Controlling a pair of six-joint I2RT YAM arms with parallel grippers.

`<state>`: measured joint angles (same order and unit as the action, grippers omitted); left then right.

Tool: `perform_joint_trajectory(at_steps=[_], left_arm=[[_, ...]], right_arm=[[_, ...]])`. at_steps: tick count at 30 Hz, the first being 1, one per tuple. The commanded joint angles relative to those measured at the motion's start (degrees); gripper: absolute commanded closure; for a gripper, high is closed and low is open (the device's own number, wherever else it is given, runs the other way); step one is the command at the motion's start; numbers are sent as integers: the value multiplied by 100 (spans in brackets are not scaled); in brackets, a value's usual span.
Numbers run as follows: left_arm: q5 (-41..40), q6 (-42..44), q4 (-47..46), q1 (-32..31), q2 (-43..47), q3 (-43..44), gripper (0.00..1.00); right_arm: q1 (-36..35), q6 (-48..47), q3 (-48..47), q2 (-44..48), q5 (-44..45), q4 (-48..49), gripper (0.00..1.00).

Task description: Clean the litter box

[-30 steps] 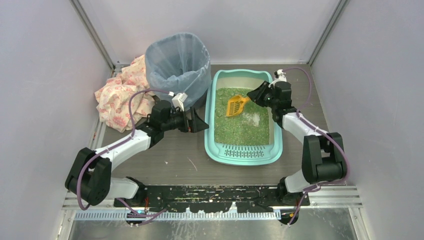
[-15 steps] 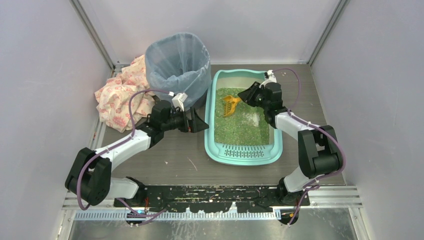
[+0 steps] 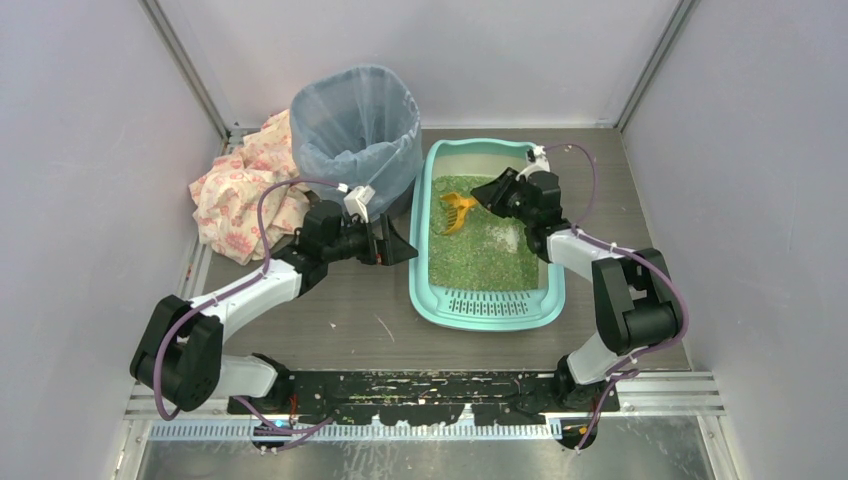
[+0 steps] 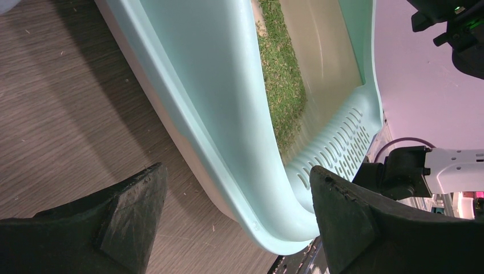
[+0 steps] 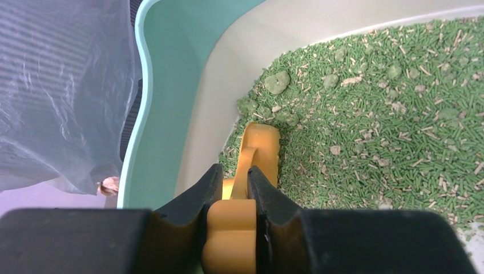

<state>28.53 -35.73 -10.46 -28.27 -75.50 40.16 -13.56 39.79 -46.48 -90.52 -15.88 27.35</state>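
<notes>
The teal litter box [image 3: 487, 318] lies in the middle of the table, with green litter [image 3: 485, 250] in it and a slotted grate [image 3: 490, 298] at the near end. My right gripper [image 3: 490, 195] is shut on the handle of the small orange scoop [image 3: 455, 211]. The scoop's head [image 5: 259, 145] is tipped down into the litter near the back left wall, beside some green clumps [image 5: 277, 81]. My left gripper [image 3: 405, 250] is open at the box's left rim [image 4: 217, 125], with both fingers outside it.
A blue-grey bag-lined round bin [image 3: 355, 125] stands just left of the box's far end; its bag shows in the right wrist view [image 5: 63, 85]. A crumpled floral cloth [image 3: 235, 195] lies left of the bin. Grey walls close in three sides.
My right gripper has moved left, with the scoop turned from flat to head-down in the litter. The left arm has not moved.
</notes>
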Motion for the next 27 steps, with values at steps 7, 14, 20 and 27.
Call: perform_joint_trajectory(at_steps=[7, 14, 20, 27], left_arm=[[9, 61, -193, -12, 182, 150, 6], [3, 56, -210, -8, 155, 159, 6], [1, 56, -202, -12, 162, 151, 6], [18, 46, -218, -12, 159, 155, 6]], right_arm=[[780, 1269, 484, 284, -1123, 1418, 99], [996, 1219, 581, 614, -1154, 1292, 99], [1190, 1288, 627, 724, -1293, 1342, 99], [1411, 1329, 744, 863, -1387, 1317, 99]])
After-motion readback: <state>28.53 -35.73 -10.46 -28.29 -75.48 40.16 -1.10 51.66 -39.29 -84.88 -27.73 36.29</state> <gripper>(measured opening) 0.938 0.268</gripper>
